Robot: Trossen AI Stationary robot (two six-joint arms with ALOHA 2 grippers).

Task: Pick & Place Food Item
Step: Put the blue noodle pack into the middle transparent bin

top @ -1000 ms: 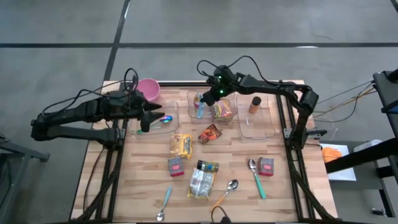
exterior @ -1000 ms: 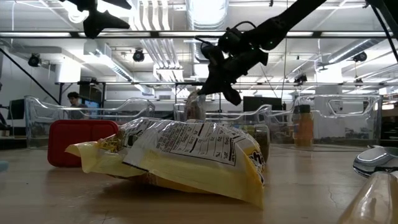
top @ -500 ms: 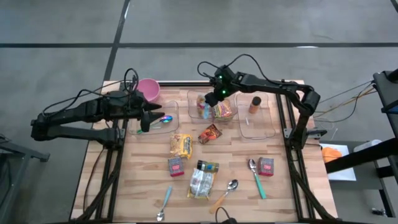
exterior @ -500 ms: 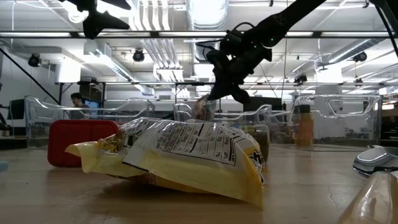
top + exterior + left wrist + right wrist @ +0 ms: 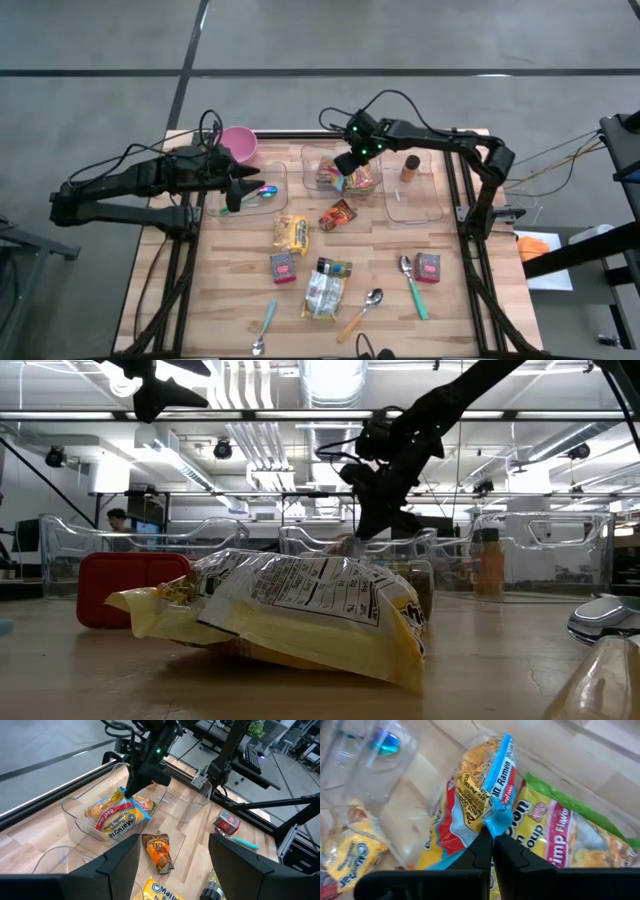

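In mid bin [image 5: 309, 160]: ramen pkt [image 5: 480, 810] pinched by R gripper [image 5: 492, 839].

The high camera is looking straight down on the whole pale wooden slatted table [image 5: 380, 255] from far above, while the low camera is sitting at table-top height, peering level past a crinkled yellow snack bag [image 5: 300, 615] lying close before it into the room. Each wrist camera is facing forward and down over the clear plastic middle bin [image 5: 80, 817], the right one very near, both sharing the blue-and-red ramen packet [image 5: 480, 805] with the high view.
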